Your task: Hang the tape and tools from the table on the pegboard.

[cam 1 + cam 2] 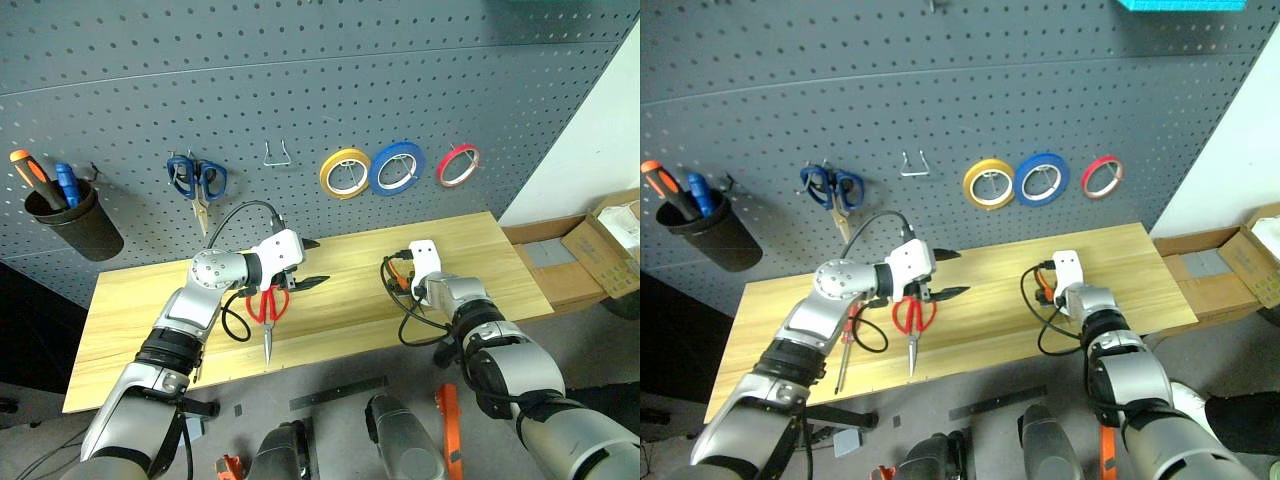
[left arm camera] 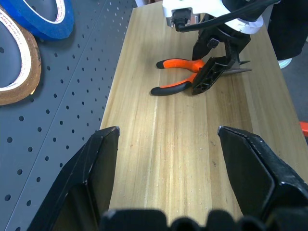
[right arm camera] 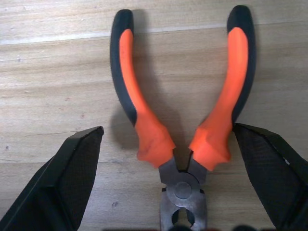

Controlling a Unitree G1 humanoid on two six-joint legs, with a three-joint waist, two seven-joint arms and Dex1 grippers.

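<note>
The pliers [image 3: 183,139] lie flat on the table [image 1: 330,320], straddled by the wide-open right gripper [image 3: 173,192]. The left gripper [image 2: 166,159] hangs open, empty. Contact apparently not yet made; an off-centre closure could skid the splayed handles aside.

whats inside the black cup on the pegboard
The black cup holds an orange-handled screwdriver and a blue-handled one, handles sticking up above the rim. Their shafts and tips are hidden by the cup wall.
</note>
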